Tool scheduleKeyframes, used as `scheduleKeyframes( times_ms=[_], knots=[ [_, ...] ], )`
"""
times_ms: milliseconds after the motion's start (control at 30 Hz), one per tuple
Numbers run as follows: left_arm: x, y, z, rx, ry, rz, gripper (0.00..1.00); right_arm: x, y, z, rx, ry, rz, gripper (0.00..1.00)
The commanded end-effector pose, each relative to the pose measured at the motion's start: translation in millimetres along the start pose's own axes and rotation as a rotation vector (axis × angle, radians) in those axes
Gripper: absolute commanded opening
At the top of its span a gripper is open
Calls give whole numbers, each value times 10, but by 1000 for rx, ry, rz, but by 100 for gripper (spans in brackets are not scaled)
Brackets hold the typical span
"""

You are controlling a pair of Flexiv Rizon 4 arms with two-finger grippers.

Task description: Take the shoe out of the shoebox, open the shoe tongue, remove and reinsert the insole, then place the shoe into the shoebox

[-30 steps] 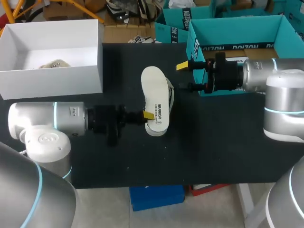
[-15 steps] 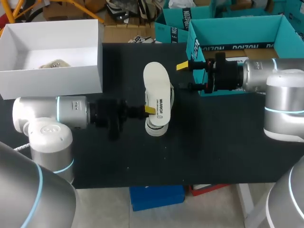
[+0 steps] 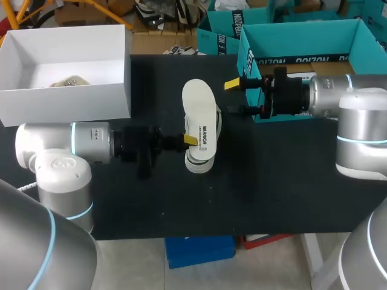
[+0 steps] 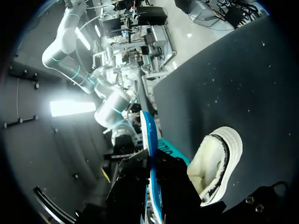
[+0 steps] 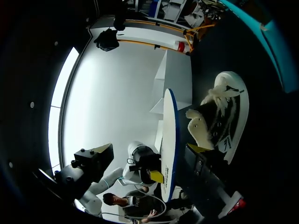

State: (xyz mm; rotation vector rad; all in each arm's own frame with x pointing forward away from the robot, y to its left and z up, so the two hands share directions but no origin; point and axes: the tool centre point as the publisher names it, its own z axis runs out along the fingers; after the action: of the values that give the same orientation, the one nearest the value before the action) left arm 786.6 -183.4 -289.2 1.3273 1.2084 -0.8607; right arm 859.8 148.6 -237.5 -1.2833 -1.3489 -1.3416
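Left gripper (image 3: 188,141): its fingers pinch the near edge of the insole (image 3: 199,112).
Insole: white, flat side up, right over the shoe (image 3: 198,162).
Shoe: lies on the black table (image 3: 272,181), in the middle, out of the box.
Right gripper (image 3: 237,96): fingers spread apart, holding nothing, just beside the shoe.
White box (image 3: 66,103): at the far left corner, well apart from the shoe.

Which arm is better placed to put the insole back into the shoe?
Probably left: the left gripper is shut on the insole at the shoe, while the right gripper stands open and empty beside it.
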Motion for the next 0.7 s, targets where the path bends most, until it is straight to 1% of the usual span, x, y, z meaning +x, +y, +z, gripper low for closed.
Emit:
scheduleKeyframes(
  times_ms=[33, 200, 267, 400, 700],
  knots=[
    [2, -13, 0, -4, 0, 3, 0, -104, 52, 5, 38, 16, -6, 100],
    [2, -13, 0, -4, 0, 3, 0, -162, 49, -4, 81, 10, -24, 100],
    [2, -13, 0, -4, 0, 3, 0, -197, 43, -22, 87, -13, -26, 100],
    [2, -13, 0, -4, 0, 3, 0, -196, 39, -12, 93, -14, -41, 100],
    [2, -13, 0, -4, 0, 3, 0, -211, -22, 179, 131, -43, -59, 100]
  ],
)
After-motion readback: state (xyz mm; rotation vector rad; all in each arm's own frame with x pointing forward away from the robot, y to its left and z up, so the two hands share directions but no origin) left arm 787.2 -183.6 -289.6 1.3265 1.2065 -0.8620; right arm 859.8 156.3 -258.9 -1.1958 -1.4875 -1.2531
